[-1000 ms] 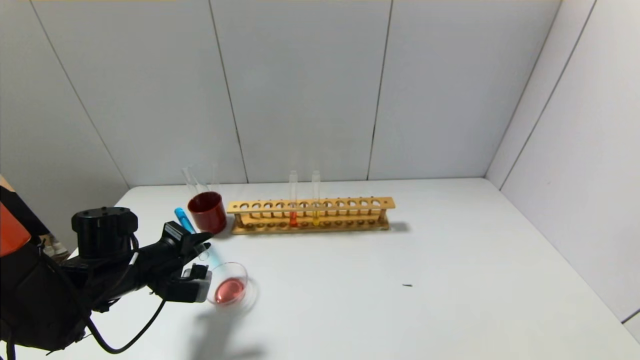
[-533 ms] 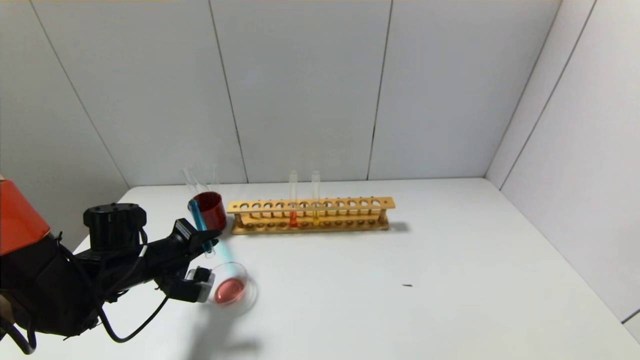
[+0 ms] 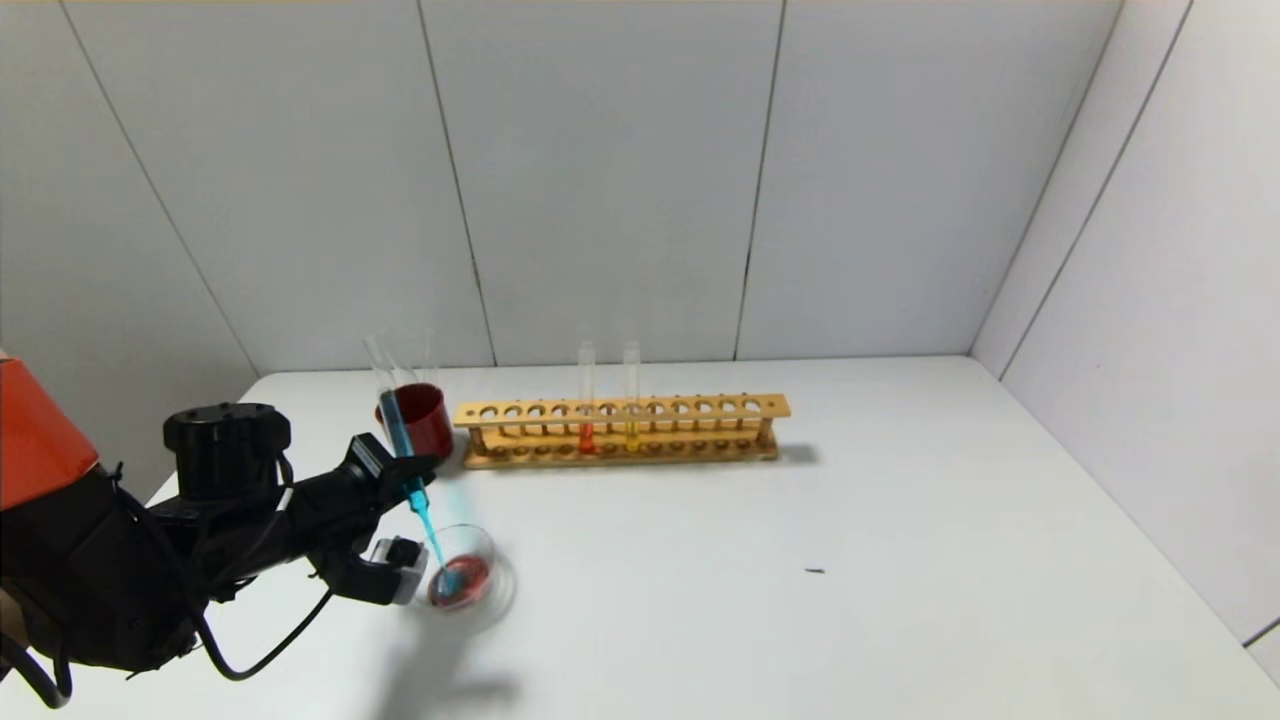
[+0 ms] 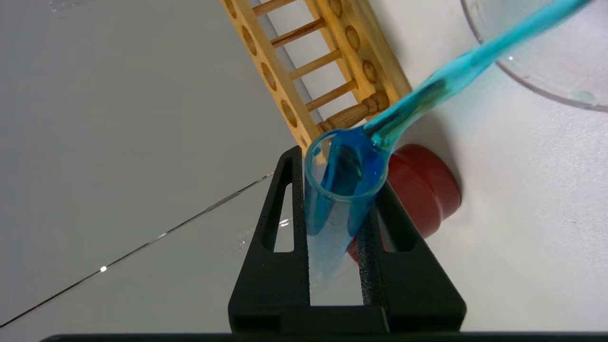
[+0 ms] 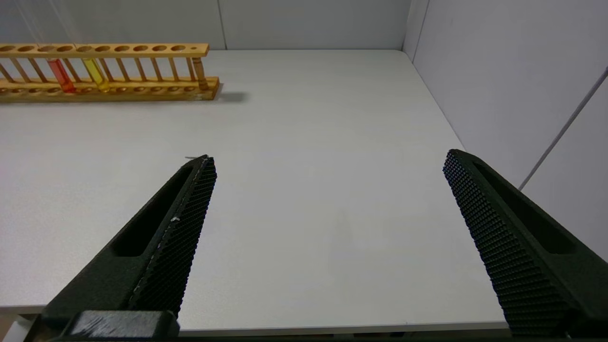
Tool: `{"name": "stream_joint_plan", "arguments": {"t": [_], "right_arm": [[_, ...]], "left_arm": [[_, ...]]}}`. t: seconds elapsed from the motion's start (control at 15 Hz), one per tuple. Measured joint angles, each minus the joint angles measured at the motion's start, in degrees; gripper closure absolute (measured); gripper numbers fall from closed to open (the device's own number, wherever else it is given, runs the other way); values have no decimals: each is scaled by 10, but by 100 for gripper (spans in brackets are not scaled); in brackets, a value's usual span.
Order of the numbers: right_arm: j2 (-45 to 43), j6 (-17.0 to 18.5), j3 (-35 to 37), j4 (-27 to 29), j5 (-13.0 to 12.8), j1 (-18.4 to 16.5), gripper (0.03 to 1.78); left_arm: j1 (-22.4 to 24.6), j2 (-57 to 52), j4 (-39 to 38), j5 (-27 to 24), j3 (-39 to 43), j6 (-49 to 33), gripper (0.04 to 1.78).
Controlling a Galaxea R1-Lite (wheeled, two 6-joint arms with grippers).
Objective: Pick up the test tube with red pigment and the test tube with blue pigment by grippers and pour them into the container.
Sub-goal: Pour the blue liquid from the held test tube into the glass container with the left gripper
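Left claw [image 3: 405, 478]: clamped on the test tube with blue pigment [image 3: 397, 428], one finger [image 4: 280, 228] on each side of the glass; held above the desk [image 3: 800, 600], just beside the container [image 3: 465, 578] on the robot's left.
Test tube with blue pigment: tipped, mouth lower than the closed end and pointing toward the container; blue stream [image 3: 430, 535] running from the mouth down into the dish.
Container: low clear glass dish on the desk, in front of the dark red cup [image 3: 425, 420]; red liquid inside, blue landing in it.
Dark red cup: behind the left claw, touching or just beside the left end of the wooden rack [image 3: 620, 430]; clear empty tubes [image 3: 380, 355] leaning out of it.
Wooden rack: farther back on the desk; upright tube with red-orange liquid [image 3: 586, 400] and upright tube with yellow liquid [image 3: 631, 398] side by side in it.
Right claw [image 5: 327, 199]: fingers spread wide, holding nothing, over bare desk well apart from the rack; seen only in the right wrist view.
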Motion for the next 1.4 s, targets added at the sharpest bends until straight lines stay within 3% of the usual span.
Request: {"name": "stream_joint_plan", "arguments": {"t": [1.4], "right_arm": [[0,0,0,0,0,0,6]], "left_arm": [[-9,-21,-54,-3,-4,74,149]]}}
